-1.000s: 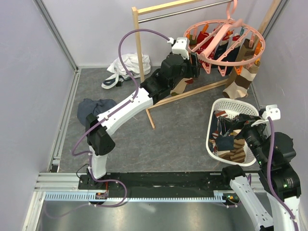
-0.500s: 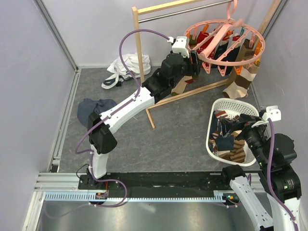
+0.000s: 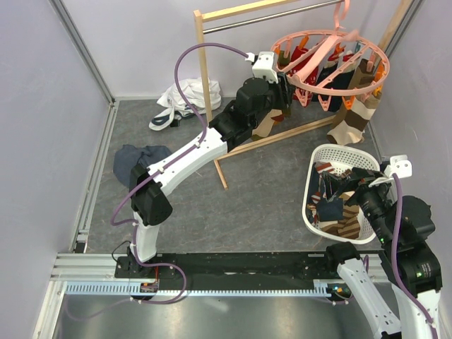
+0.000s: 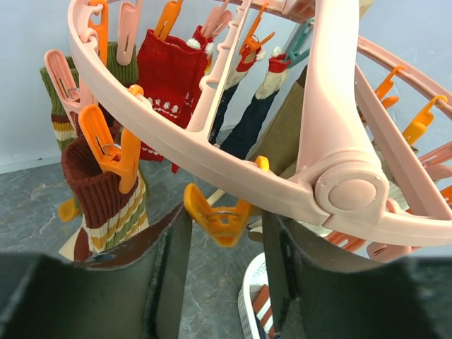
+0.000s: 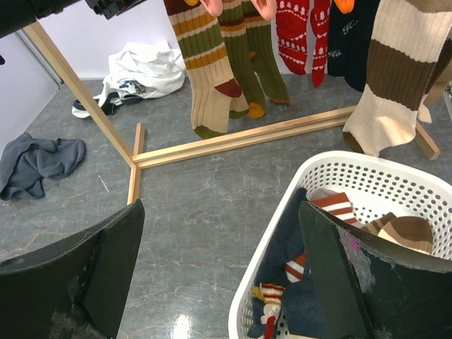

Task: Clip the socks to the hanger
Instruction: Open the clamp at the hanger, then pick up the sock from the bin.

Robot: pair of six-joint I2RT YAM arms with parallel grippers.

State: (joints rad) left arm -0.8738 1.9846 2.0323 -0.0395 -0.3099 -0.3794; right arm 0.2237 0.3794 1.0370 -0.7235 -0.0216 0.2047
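The pink round hanger hangs from the rail with several socks clipped to it. My left gripper is up at its near-left rim. In the left wrist view it is open, its jaws on either side of an empty orange clip under the pink ring. A brown striped sock hangs from the neighbouring orange clip. My right gripper is open and empty over the left rim of the white basket, which holds more socks.
The wooden-framed rail stands at the back, its base bar on the floor. A white garment lies behind its left post. A dark blue-grey cloth lies at the left. The basket stands at the right.
The left gripper has risen slightly and the hanger has shifted up and a little left with it. The right arm has not moved.
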